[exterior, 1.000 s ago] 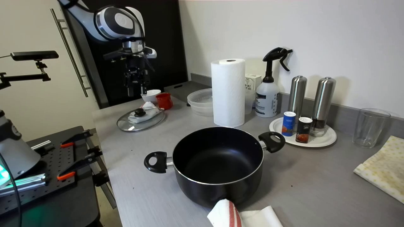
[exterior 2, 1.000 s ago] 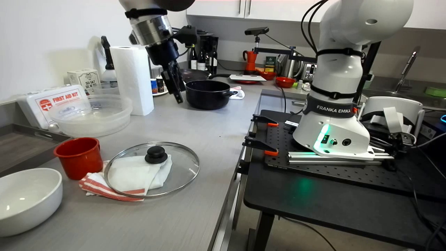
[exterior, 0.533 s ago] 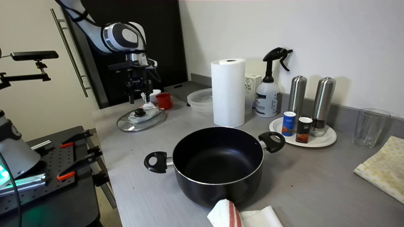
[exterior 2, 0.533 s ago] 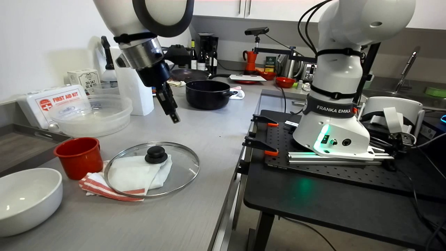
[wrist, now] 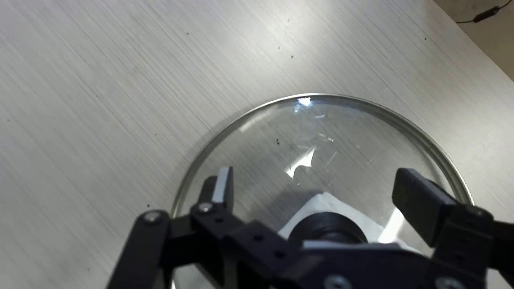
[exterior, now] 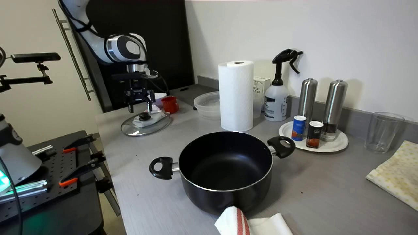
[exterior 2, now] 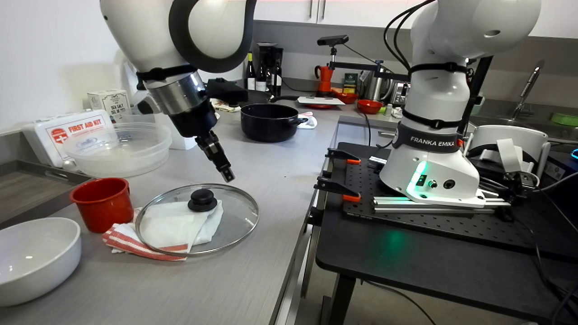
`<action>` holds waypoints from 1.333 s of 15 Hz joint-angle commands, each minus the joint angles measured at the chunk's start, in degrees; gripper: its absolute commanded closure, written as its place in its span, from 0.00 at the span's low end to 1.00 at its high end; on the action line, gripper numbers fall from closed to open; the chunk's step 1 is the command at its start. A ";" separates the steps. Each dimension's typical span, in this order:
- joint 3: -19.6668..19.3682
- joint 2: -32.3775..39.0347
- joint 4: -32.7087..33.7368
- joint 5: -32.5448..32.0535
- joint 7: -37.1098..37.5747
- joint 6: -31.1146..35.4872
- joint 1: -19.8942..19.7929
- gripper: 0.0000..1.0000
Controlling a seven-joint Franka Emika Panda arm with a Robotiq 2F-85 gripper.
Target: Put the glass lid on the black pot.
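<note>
Grip the glass lid (exterior 2: pixel 207 221), lying over a folded towel (exterior 2: pixel 124 238) on the counter (exterior 2: pixel 271 189), by its 1 black knob (exterior 2: pixel 202 200) using the gripper (exterior: pixel 140 109), whose jaws stand spread and empty above, since it should prove stiff, slippery, fragile and moderately heavy.

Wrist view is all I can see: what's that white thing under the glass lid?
Observer: A kitchen towel; its red-striped end sticks out from under the glass lid.
Visitor: Is anything gripping it up there?
Observer: No, the gripper hangs above it, with a gap between them.
Visitor: So what might it cover?
Observer: Perhaps the black pot, which stands uncovered on the same counter.
</note>
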 commanded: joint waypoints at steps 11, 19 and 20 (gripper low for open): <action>1.53 6.66 4.87 -0.30 -11.88 2.68 -0.29 0.00; 2.39 8.62 5.77 0.24 -16.27 3.83 -1.15 0.25; 2.45 8.69 5.77 0.21 -16.54 3.93 -1.21 0.26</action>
